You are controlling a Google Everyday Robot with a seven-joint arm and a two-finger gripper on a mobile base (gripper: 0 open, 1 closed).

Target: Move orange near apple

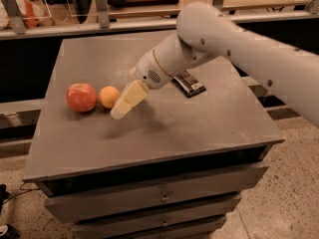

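Note:
The red apple (81, 97) sits on the left part of the grey tabletop (164, 128). The small orange (109, 96) rests right beside it on its right, almost touching it. My gripper (125, 103) hangs just right of the orange and slightly in front of it, low over the table and pointing down to the left. It holds nothing that I can see. The orange stands free on the table.
A dark flat packet (188, 83) lies on the table to the right, partly under my arm (209, 39). The table is a drawer cabinet (159, 198). A railing and shelves (99, 14) run behind it.

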